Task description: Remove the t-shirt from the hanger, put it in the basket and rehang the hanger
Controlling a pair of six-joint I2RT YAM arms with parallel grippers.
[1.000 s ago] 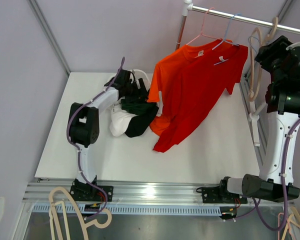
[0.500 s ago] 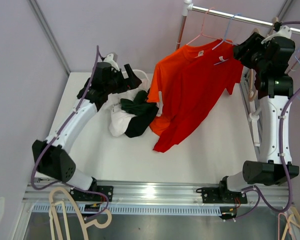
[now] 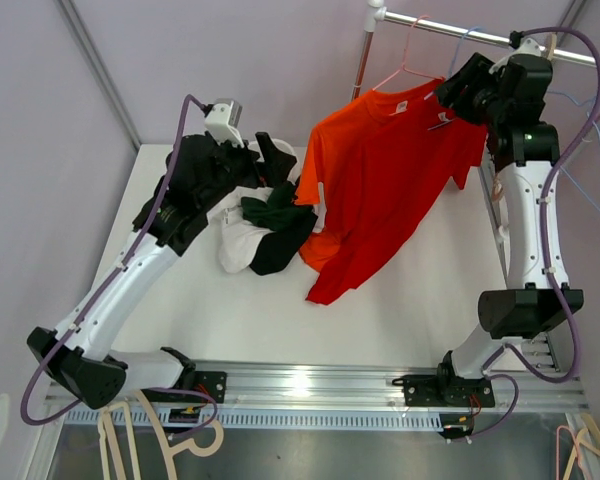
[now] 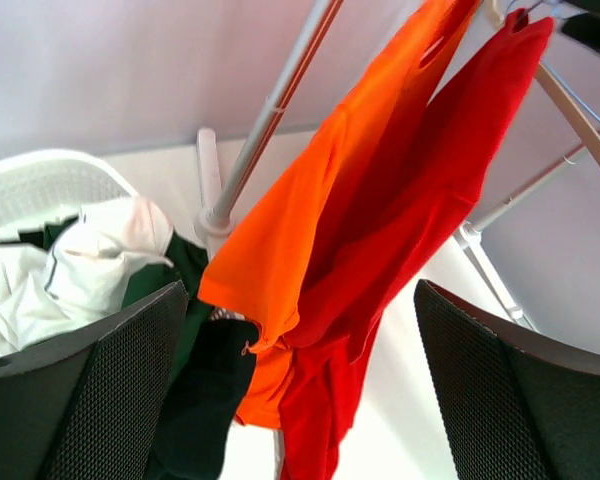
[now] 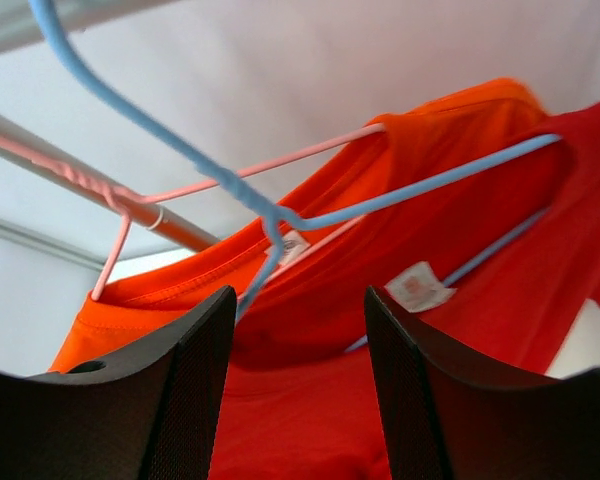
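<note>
1. Open table [image 3: 430, 300] surface is left in front of the hanging t-shirt [image 3: 380, 190].
2. The far left is blocked by a clothes heap [image 3: 265, 235] and a white basket [image 4: 40, 190].
3. Passage under the rail [image 5: 70, 172] is crossed by the blue hanger [image 5: 420, 184] and the pink hanger [image 5: 280, 160].

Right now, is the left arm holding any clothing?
No, the left fingers stand wide apart with nothing gripped between them.

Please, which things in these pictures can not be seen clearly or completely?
Right wrist view: blue hanger, hook cut off by the top edge; label print too small to read.
Left wrist view: white basket cut off by the left edge.
Top view: that hanger too faint to trace.
</note>
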